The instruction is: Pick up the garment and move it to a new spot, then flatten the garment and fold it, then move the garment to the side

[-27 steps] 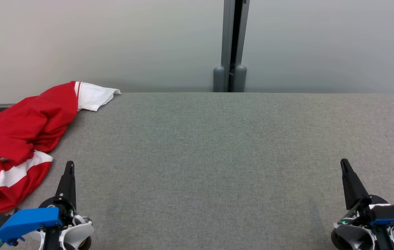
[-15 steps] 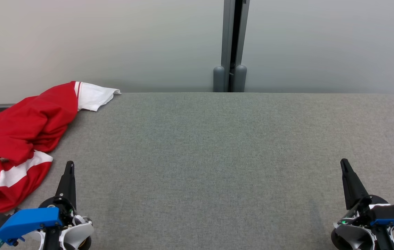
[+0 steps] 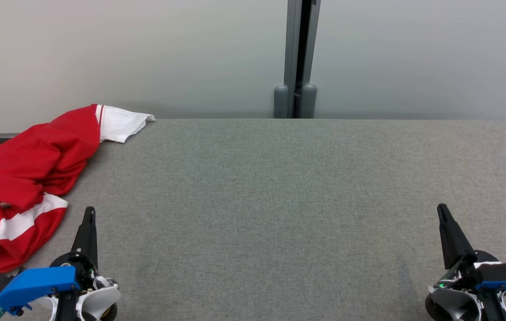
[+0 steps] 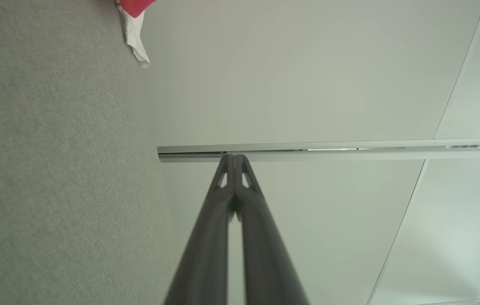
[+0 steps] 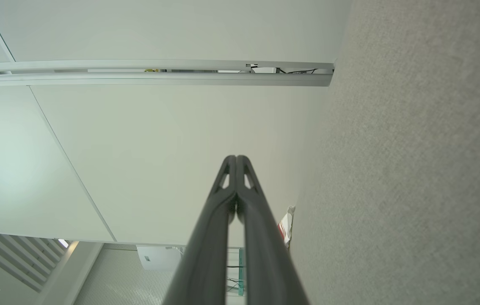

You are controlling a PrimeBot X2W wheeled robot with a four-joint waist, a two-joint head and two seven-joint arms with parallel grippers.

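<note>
The grey cloth-covered surface [image 3: 279,200] takes up most of the head view, running back to a pale wall [image 3: 146,53] with a grey post [image 3: 296,58] at twelve o'clock. Its middle and right side are bare, so there looks to be plenty of room to lay something flat.

The garment [image 3: 34,165] lies in a crumpled heap at nine to ten o'clock, at the left edge of the surface. It is red with white bands, and part of it runs out of view there. It looks light, soft and limp. It will likely sag and drag when lifted, so a pinch on a raised fold should hold better than a scoop.

The white sleeve [image 3: 121,125] sticks out toward eleven o'clock and lies fairly flat. It is an easy edge to find, though the bunched red ridge nearer the left side is the closer hold.

The left tool [image 3: 89,214] sits at seven o'clock, just beside the heap but not touching it, fingers clenched together on nothing. The right tool [image 3: 441,208] sits at five o'clock, well apart from the garment, likewise clenched and empty.
</note>
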